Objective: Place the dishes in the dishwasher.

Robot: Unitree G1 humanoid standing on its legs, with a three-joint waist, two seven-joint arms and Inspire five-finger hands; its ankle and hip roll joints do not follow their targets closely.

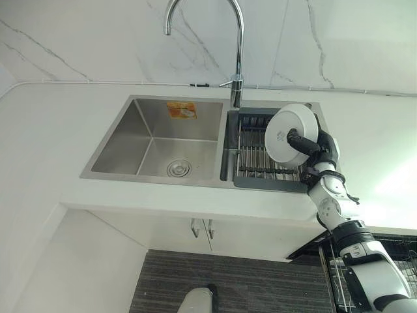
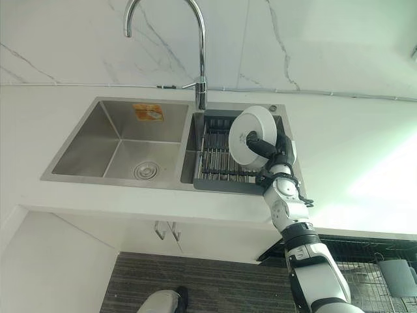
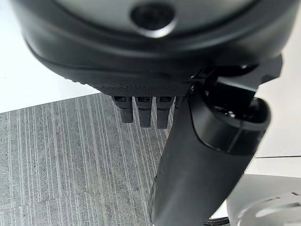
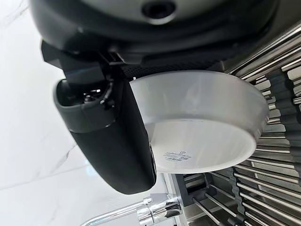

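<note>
1. Left eye view: The right hand (image 1: 311, 147) is raised over the dish rack (image 1: 257, 153), which sits in the right basin of the steel sink (image 1: 153, 137). The hand is clamped on a white plate (image 1: 287, 130), thumb across the plate's underside, which faces the camera. The plate is round and plain white with a shallow foot ring; it is held on edge above the rack. A small dark mark is printed on its base, too small to read. An orange sticker (image 1: 182, 110) is stuck to the back wall of the left basin; its print cannot be read.

2. Right eye view: A curved chrome tap (image 2: 195, 45) rises behind the divide between the two basins. The right arm reaches up from the lower right, wrist bent toward the rack. A pulled-out dishwasher rack (image 2: 365, 267) shows at the lower right, below the white countertop (image 2: 365, 163).

3. Left wrist view: The left hand (image 3: 188, 141) hangs over grey striped flooring (image 3: 70, 160), its fingers (image 3: 143, 110) nearly fully open and holding nothing.

4. Right wrist view: The thumb lies against the plate's base beside a small grey printed emblem, illegible. The rack's bars are behind the plate.
</note>
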